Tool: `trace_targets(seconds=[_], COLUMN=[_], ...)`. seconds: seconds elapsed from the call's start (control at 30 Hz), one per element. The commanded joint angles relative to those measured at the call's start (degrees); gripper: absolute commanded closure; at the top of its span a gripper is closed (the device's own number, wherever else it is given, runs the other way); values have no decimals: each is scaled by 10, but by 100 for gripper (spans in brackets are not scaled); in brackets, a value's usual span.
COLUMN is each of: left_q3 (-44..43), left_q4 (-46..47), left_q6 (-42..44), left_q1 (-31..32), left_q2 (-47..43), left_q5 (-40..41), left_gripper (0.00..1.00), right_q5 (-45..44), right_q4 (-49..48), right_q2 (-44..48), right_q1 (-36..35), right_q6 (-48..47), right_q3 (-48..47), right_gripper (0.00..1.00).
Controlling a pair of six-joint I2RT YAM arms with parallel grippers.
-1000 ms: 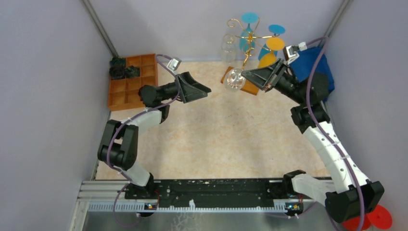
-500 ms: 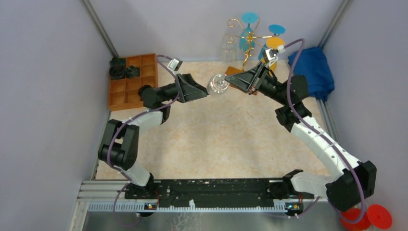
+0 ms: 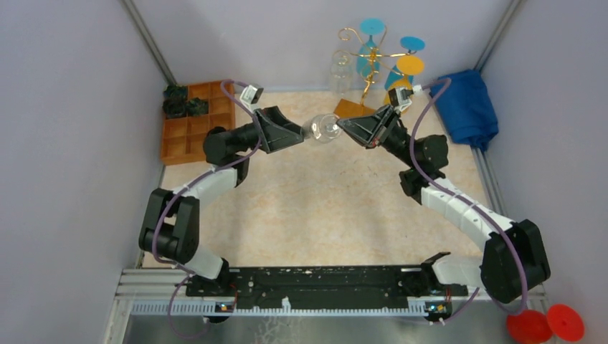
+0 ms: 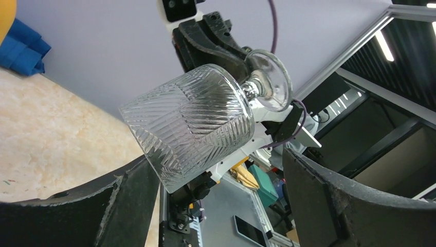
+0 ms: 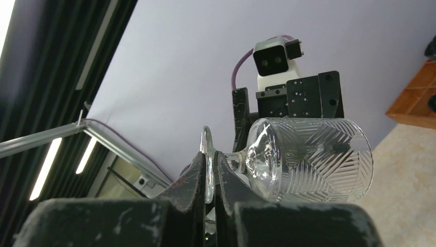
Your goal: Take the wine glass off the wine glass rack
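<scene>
Wine glass (image 3: pixel 323 129): clear, with a cut herringbone pattern on the bowl. It lies on its side in the air above the table (image 3: pixel 323 208), off the rack and between the two grippers.
Glass orientation: the mouth of the bowl points toward the left arm and the round foot toward the right arm.
Right gripper (image 5: pixel 209 157): clamped on the glass's foot, the thin disc standing edge-on between the two black fingers. The stem and bowl project out beyond the fingertips.
Left gripper (image 3: pixel 305 136): jaws spread wide, with the mouth end of the bowl lying between the two fingers (image 4: pixel 339 206). Whether either finger touches the glass cannot be told.
Wine glass rack (image 3: pixel 367 61): gold wire stand at the back of the table, just behind the right gripper. Its wooden base (image 3: pixel 349 107) shows beside the gripper body.
Rack contents: a clear glass (image 3: pixel 340 68), blue glasses (image 3: pixel 371 29) and an orange one (image 3: pixel 410 66) hang from the curled arms.
Orange tray (image 3: pixel 208 132): compartmented, at the back left, with dark items in its far corner cells.
Blue cloth (image 3: pixel 464 107): bunched against the right wall.
</scene>
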State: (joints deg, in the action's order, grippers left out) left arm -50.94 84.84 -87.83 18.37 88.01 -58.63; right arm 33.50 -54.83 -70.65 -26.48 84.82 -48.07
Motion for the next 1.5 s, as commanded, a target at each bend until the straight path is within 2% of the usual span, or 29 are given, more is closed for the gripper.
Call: trace_targets(seconds=[0.0, 0.17, 0.3, 0.4, 0.53, 0.6, 0.67, 0.8, 0.97, 1.0, 1.07, 1.13, 1.17, 1.27, 1.37, 1.4, 1.47], left_q3=[0, -2, -1, -3, 0, 4, 7, 4, 4, -3, -28, -66, -86, -169, -286, -321, -400], left_q4=[178, 178, 178, 178, 178, 178, 177, 123, -85, -152, -288, -424, -506, -696, -896, -955, -1071], left_q6=[-18, -32, -47, -54, -54, -52, -48, -18, 119, 158, 244, 329, 372, 460, 548, 573, 622], left_q1=[7, 9, 11, 18, 24, 24, 24, 24, 24, 24, 24, 24, 24, 22, 21, 22, 21], left_q2=[-44, -79, -92, -94, -99, -102, -104, -108, -155, -172, -211, -250, -267, -291, -271, -256, -203], left_q5=[16, 31, 42, 42, 41, 43, 45, 35, 56, 67, 93, 128, 145, 204, 293, 335, 422], left_gripper=[10, 16, 31, 43, 50, 56, 65, 100, 100, 100, 100, 100, 100, 100, 100, 100, 100], right_q5=[-42, -63, -78, -80, -81, -80, -79, -79, -66, -65, -67, -72, -73, -82, -84, -81, -61], right_q4=[-198, -338, -434, -439, -439, -438, -439, -438, -437, -433, -423, -409, -404, -410, -389, -358, -231], right_q2=[-28, -76, -139, -172, -194, -198, -196, -184, -175, -173, -165, -154, -148, -133, -102, -80, -24], right_q1=[-6, -18, -47, -74, -96, -97, -97, -98, -98, -97, -97, -96, -95, -82, -61, -54, -36], right_q6=[55, 92, 132, 123, 114, 114, 114, 109, 106, 102, 92, 77, 71, 74, 77, 68, 26], right_q3=[50, 88, 86, 73, 55, 52, 54, 62, 58, 59, 66, 76, 80, 94, 113, 117, 112], right_gripper=[100, 100, 100, 100, 100, 100, 100, 100, 100, 92, 60, 24, 18, 15, 15, 16, 20])
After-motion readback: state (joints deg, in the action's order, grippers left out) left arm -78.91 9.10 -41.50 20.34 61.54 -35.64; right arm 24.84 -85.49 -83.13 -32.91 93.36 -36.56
